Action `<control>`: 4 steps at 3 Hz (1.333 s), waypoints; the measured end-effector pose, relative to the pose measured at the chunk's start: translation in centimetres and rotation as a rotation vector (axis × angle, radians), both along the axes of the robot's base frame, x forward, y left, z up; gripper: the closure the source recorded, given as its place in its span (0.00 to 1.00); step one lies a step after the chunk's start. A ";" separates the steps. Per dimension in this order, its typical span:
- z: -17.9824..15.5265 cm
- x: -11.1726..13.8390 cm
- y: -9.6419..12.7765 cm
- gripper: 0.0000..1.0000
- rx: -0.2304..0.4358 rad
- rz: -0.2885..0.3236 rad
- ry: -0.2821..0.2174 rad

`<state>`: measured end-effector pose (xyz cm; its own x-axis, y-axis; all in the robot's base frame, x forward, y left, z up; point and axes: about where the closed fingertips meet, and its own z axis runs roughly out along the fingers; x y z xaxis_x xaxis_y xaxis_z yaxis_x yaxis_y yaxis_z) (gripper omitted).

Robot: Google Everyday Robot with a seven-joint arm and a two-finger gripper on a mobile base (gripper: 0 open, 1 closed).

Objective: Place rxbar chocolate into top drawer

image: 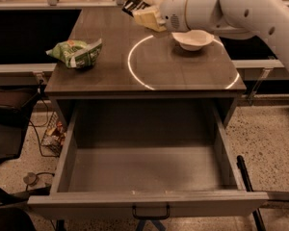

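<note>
Dark wrapper with white lettering shows at the tip of the gripper (142,12); this is the rxbar chocolate (134,5), up at the far edge of the table (183,71), left of the white bowl (192,38); jaws look clenched on the bar, which sticks out past them toward the back-left with its long axis slanted, not square to the table edge. White arm (241,8) comes in from the right along the back of the table, partly over the bowl; only one arm on this rig, so no choice of hand.

Top drawer (86,203) pulled fully out below the table's near edge; interior bare as far as visible; black handle (151,211) centred on the front panel. Green snack bag (77,53) sits on the left side of the table, well apart from the gripper; a pale ring of light (135,76) lies across the middle of the tabletop.

Key relation: the drawer opening lies nearer the camera than the bar and lower, with the whole depth of the tabletop between them; my reading is that the carry is only begun; the bar must travel forward past the near edge before it drops, else it lands on the table; the bowl close beside the wrist is the thing most likely to get bumped.
</note>
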<state>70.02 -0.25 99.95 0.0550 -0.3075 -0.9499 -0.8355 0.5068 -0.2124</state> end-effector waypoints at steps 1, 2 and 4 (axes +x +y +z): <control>-3.0 -3.3 -2.4 1.00 0.004 0.007 0.020; -5.2 -5.3 -3.3 1.00 -0.025 0.083 -0.009; -6.2 -6.4 -2.1 1.00 -0.031 0.125 0.002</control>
<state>63.67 -2.31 93.72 0.0923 -0.3274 -0.9404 -0.8921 0.3923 -0.2242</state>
